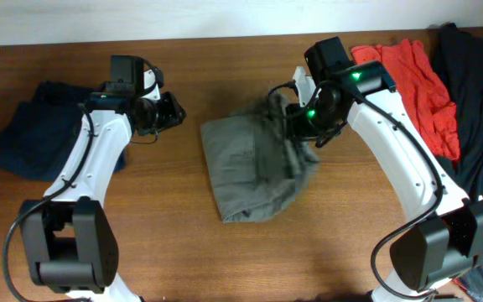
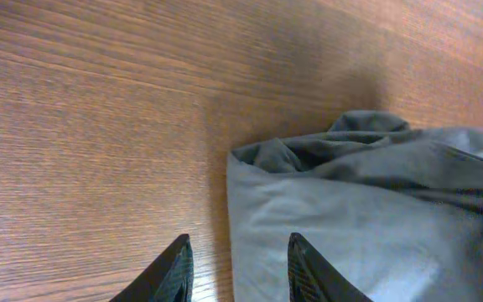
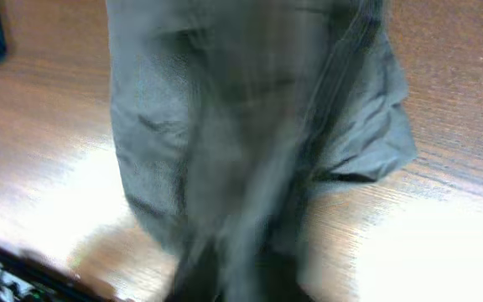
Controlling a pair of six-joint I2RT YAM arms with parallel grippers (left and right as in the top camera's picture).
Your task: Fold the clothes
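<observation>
The grey-olive shorts lie partly folded in the middle of the wooden table, bunched at their far right side. My right gripper is at that bunched edge and looks shut on the fabric. In the right wrist view the shorts hang blurred from the jaws. My left gripper is open and empty just left of the shorts. In the left wrist view its fingertips straddle the left edge of the shorts, above the cloth.
A dark navy garment lies at the table's left, behind the left arm. An orange-red garment and a dark garment are piled at the right edge. Bare wood lies in front of the shorts.
</observation>
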